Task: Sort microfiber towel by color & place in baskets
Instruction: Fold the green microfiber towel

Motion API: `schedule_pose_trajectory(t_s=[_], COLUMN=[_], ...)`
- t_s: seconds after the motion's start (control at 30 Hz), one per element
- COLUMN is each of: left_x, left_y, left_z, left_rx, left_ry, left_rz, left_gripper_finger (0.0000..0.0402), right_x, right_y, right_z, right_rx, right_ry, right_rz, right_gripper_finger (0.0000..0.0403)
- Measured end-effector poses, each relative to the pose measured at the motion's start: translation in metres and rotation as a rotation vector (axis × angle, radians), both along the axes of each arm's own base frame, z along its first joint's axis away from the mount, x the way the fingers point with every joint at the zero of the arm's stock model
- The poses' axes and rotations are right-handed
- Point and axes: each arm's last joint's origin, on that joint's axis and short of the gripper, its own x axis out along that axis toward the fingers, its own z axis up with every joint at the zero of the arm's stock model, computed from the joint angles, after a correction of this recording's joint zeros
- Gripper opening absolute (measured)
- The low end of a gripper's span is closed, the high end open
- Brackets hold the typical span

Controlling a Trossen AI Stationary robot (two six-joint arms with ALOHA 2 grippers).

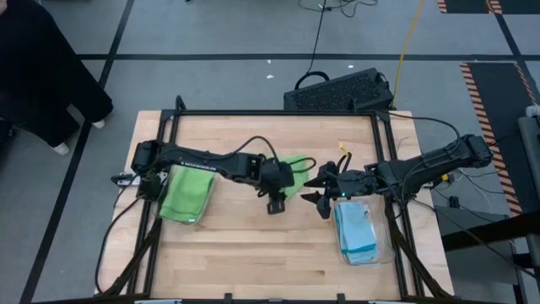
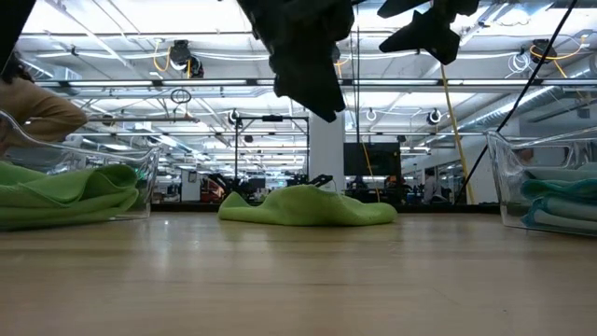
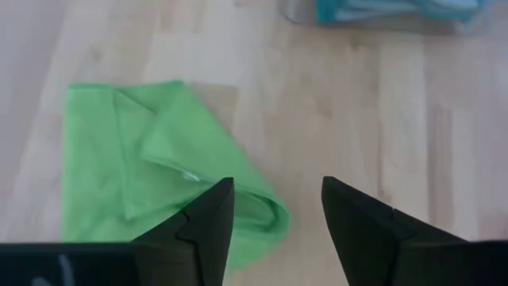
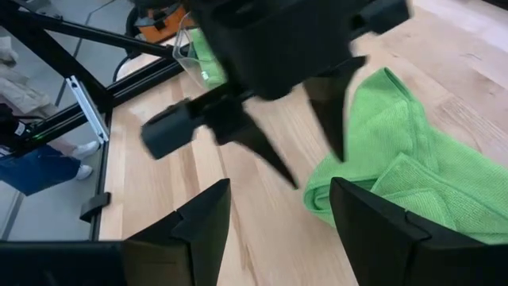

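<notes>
Nearest us is the bare wooden desk [image 2: 298, 280], open plank stretching up to the loose green towel [image 2: 308, 206] lying crumpled near the desk's middle. We take that towel as our landmark. From above, the desk has wide free wood on the near side of the towel, and a clear strip between it and the far edge.

Left of the towel, near the desk's left edge, stands the left basket [image 1: 187, 195], holding green cloth. Right of the towel, toward the right edge, the right basket [image 1: 363, 234] holds blue cloth [image 1: 354, 228].

The left gripper [image 1: 277, 192] hangs just above the towel's near-left corner; its fingers [image 3: 208, 226] stand apart with nothing between them, and we see the towel's folded edge below them. The right gripper [image 1: 319, 189] hovers just right of the towel, fingers [image 4: 198, 226] apart and empty, facing the left gripper across a narrow gap. Neither touches the cloth.
</notes>
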Motion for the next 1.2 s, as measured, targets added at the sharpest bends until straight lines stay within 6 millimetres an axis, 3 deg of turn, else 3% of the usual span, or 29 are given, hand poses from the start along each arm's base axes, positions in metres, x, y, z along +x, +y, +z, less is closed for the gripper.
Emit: schedule_pose_trajectory(t_s=[0.23,0.53,0.73,0.83,1.03,1.2], left_x=[0.002,0.002,0.004,0.001,-0.007,-0.02], left_y=[0.021,0.026,0.034,0.05,0.097,0.135], left_z=[0.001,0.001,-0.03,-0.045,-0.049,-0.058], left_rx=[-0.003,-0.012,0.019,0.01,-0.004,-0.133], left_ry=[-0.022,-0.019,-0.028,-0.018,0.002,0.078], left_rz=[0.056,0.081,0.129,0.226,0.415,0.441], left_gripper_finger=[0.019,0.0187,0.0186,0.0186,0.0187,0.0187], right_x=[0.0,0.0,0.0,0.0,0.0,0.0], right_y=[0.0,0.0,0.0,0.0,0.0,0.0], right_z=[0.0,0.0,0.0,0.0,0.0,0.0], right_rx=[0.0,0.0,0.0,0.0,0.0,0.0], right_ry=[0.0,0.0,0.0,0.001,0.0,0.001], right_rz=[0.0,0.0,0.0,0.0,0.001,0.001], right_gripper_finger=[0.0208,0.0208,0.0208,0.0208,0.0208,0.0208])
